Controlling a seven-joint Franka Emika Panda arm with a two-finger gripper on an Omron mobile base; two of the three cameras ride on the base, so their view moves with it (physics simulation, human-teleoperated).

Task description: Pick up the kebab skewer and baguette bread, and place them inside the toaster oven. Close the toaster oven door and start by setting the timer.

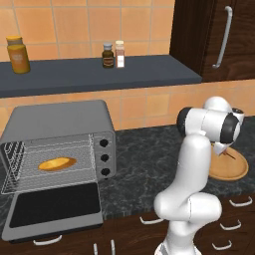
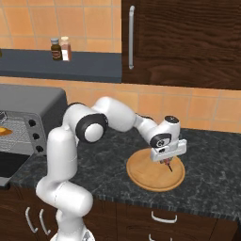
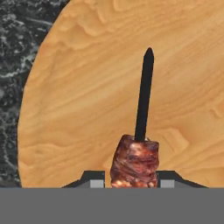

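Item: kebab skewer [image 3: 134,164]. Located at the round wooden plate [image 2: 141,175] on the dark stone worktop [image 2: 207,179], well to the right of the toaster oven [image 1: 60,144]. In the hand view a reddish-brown meat chunk is seen between the two finger tips, with the dark stick end projecting beyond it over the wood.

Claw [image 2: 167,161]: lowered over the plate, drawn narrow about the meat chunk; firm contact is judged likely but is not plainly shown.

Handling: the skewer is judged light, with a stiff thin stick and softer, possibly greasy meat. A hold on the meat is judged broader and less apt to slip than one on the bare stick; the piece may pivot if taken far off centre.

Item: baguette bread [image 1: 57,163]. Lying on the wire rack inside the oven.

Item: toaster oven door [image 1: 55,209]. Dropped open, pane facing up. Three black knobs are noted on the right panel.

Remaining, as judged: skewer to be carried to the rack, door closed, timer set.
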